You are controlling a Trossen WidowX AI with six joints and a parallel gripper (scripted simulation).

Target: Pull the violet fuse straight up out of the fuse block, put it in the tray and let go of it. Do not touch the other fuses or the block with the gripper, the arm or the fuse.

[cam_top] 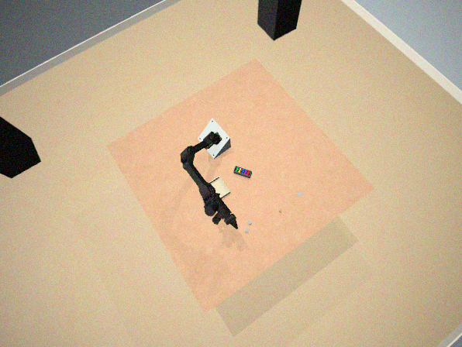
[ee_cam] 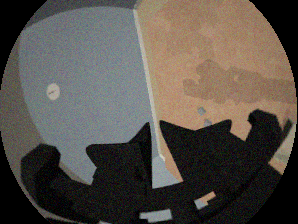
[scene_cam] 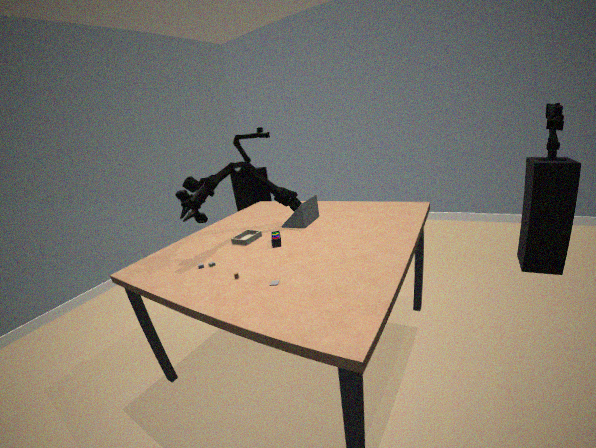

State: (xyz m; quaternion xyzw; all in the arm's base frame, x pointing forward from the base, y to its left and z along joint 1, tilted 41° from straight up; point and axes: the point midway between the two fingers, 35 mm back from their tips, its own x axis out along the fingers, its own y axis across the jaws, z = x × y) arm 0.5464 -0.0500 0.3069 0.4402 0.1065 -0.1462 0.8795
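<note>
The black fuse block (cam_top: 243, 174) (scene_cam: 275, 239) stands on the table (cam_top: 310, 155) (scene_cam: 350, 260) with a row of coloured fuses in it. The violet fuse (cam_top: 245, 171) sits among them in the block. The shallow beige tray (cam_top: 228, 189) (scene_cam: 239, 241) lies left of the block, partly under the arm. My gripper (cam_top: 234, 225) (scene_cam: 192, 216) (ee_cam: 154, 124) hangs high above the table, well past the tray and far from the block. Its fingers stand a narrow gap apart with nothing between them.
Small grey pieces (cam_top: 249, 222) (scene_cam: 212, 263) (ee_cam: 201, 110) lie on the table below the gripper, another (cam_top: 299, 194) (scene_cam: 274, 283) farther right. The arm's wedge base (cam_top: 211, 128) (scene_cam: 302, 215) stands behind the block. Black pillars (cam_top: 279, 15) (scene_cam: 547, 215) stand off the table.
</note>
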